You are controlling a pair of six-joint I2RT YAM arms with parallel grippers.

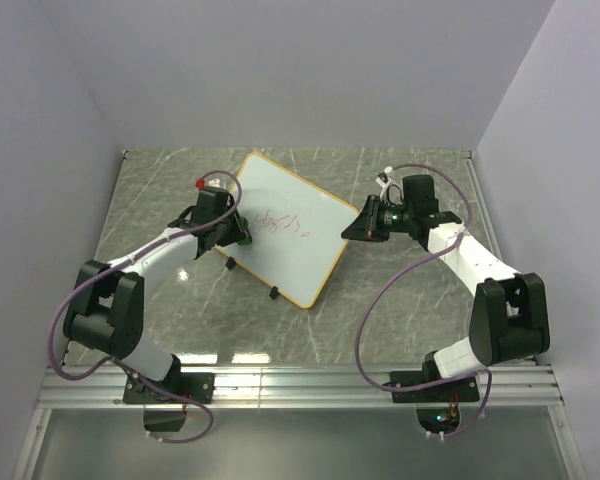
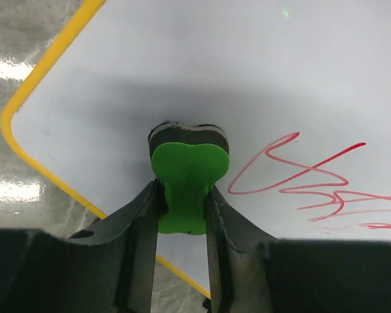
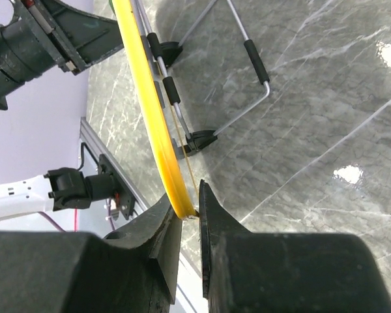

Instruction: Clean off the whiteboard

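The whiteboard [image 1: 298, 232] stands tilted on a wire stand in the table's middle, white with an orange-yellow frame and red scribble [image 1: 280, 224] near its centre. My left gripper [image 1: 236, 232] is shut on a green eraser [image 2: 186, 182], whose dark pad presses on the board [image 2: 247, 72] left of the red scribble [image 2: 313, 182]. My right gripper [image 1: 360, 226] is shut on the board's right edge; in the right wrist view the yellow frame [image 3: 155, 124] runs down between the fingers [image 3: 212, 218].
The board's wire stand [image 3: 247, 65] with black feet rests on the grey marble table [image 3: 326, 130]. A small red part of my left wrist shows by the board's left edge. White walls close in the back and sides. The left arm [image 3: 26, 45] shows beyond the board.
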